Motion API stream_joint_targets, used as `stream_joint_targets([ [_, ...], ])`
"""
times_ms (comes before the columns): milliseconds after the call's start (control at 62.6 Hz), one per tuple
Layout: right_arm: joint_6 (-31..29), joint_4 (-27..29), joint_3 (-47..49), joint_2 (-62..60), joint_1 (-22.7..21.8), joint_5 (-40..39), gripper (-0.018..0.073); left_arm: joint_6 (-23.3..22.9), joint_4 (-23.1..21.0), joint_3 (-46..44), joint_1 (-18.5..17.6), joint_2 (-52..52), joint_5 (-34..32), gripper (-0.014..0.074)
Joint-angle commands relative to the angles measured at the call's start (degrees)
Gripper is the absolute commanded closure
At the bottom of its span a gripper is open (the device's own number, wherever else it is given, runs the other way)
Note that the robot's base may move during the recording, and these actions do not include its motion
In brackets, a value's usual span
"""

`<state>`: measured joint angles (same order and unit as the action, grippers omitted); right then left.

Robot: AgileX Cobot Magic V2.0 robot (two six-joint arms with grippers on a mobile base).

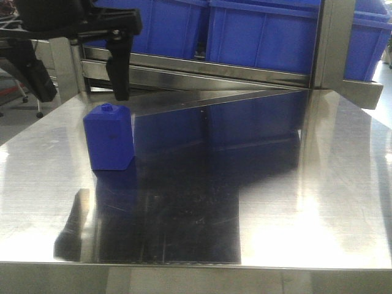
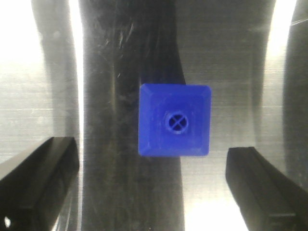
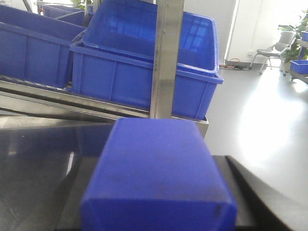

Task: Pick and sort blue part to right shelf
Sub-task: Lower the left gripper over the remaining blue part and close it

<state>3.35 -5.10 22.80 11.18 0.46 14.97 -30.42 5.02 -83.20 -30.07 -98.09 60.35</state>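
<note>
Left wrist view: my left pincer (image 2: 150, 166) is spread wide, one black finger at each lower corner. The blue part (image 2: 175, 120) stands upright on the table (image 2: 110, 57) between them and touches neither. Front view confirms that this pincer hangs just above the part at centre left.

Finding: no grasp made by the left pincer. Closing, lift, carry and placement on the shelf (image 1: 214, 68) under the blue bins (image 1: 263, 30) along the top of the frame all remain.

Right wrist view: a blue block (image 3: 159, 178) fills the lower middle, close to the lens, with a dark edge at its right. My right pincer is pinching it.
</note>
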Motion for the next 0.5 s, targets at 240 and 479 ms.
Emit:
stream_joint_targets([
  [240, -0.6, -0.7, 1.6, 0.5, -0.4, -5.3, 0.0131, -0.4, -2.1, -11.9, -0.4, -7.0, 7.5, -0.0086],
  [479, -0.6, -0.7, 1.6, 0.5, -0.4, -5.3, 0.0131, -0.4, -2.8, -13.2, -0.3, -11.0, 10.5, -0.0085],
])
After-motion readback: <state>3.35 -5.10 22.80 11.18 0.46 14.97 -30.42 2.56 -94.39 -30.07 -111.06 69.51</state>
